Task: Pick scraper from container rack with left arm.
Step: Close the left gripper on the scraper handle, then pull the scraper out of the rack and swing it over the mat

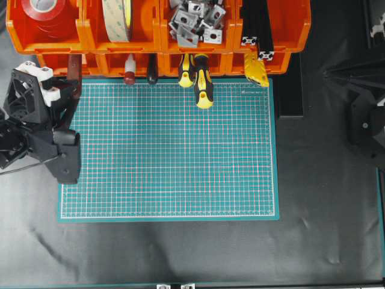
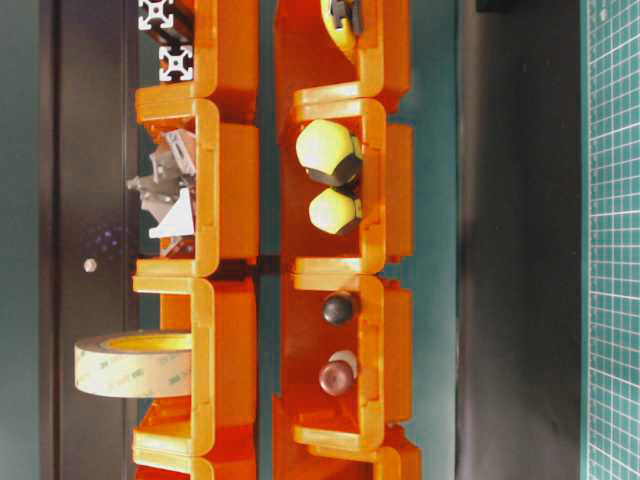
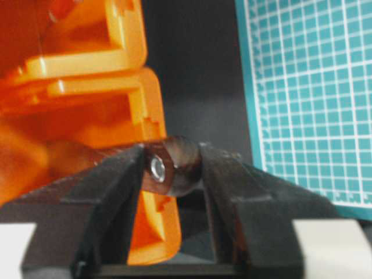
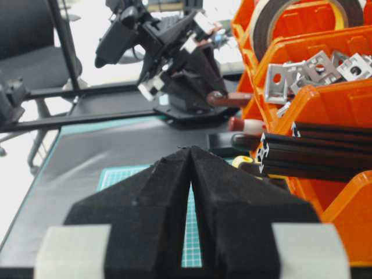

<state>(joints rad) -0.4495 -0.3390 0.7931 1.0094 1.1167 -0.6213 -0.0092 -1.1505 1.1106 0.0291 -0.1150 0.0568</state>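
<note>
Both left pincer (image 3: 172,168) fingers clamp scraper (image 3: 168,168) handle

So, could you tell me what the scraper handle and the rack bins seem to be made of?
The scraper handle looks like varnished reddish-brown wood, with a metal-ringed hole at its end, though blur leaves that open. The container rack looks like glossy moulded orange plastic, given its bright highlights and stepped edges.
</note>
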